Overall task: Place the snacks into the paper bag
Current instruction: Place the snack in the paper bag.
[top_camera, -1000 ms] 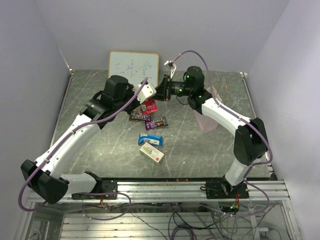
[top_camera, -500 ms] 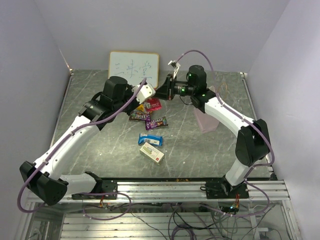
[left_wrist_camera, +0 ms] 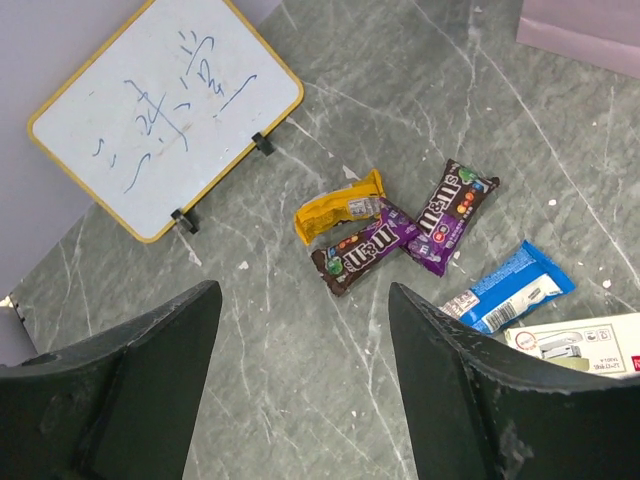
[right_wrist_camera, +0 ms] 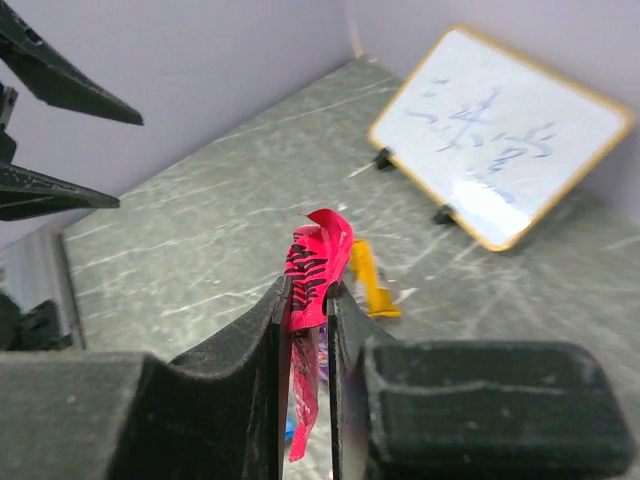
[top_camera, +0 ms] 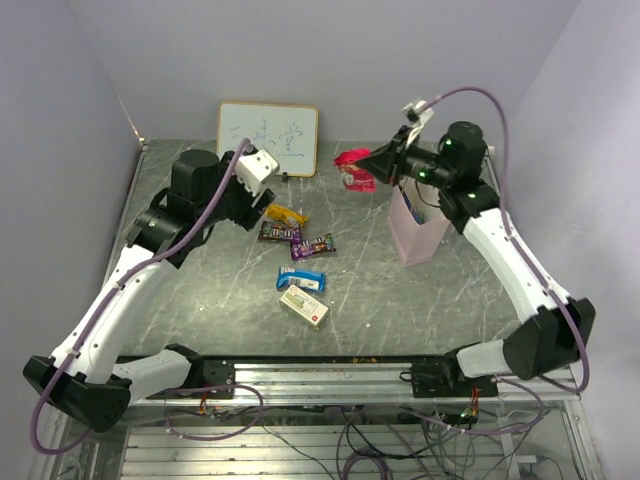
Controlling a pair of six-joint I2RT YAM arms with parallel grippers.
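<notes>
Progress: pink packet (top_camera: 352,170) pinched in right gripper (right_wrist_camera: 308,292), airborne beside paper bag (top_camera: 418,238) mouth, not yet in. Left gripper (left_wrist_camera: 302,295) open, empty. Five snacks (top_camera: 301,279) remain on counter (top_camera: 200,290); bag contents unseen.

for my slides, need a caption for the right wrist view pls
Right gripper pinching a pink snack wrapper above the table, whiteboard behind.

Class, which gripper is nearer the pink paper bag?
Right. The right gripper, pinching a pink packet, hangs beside the paper bag; the left gripper is farther, beyond the loose snacks.
</notes>
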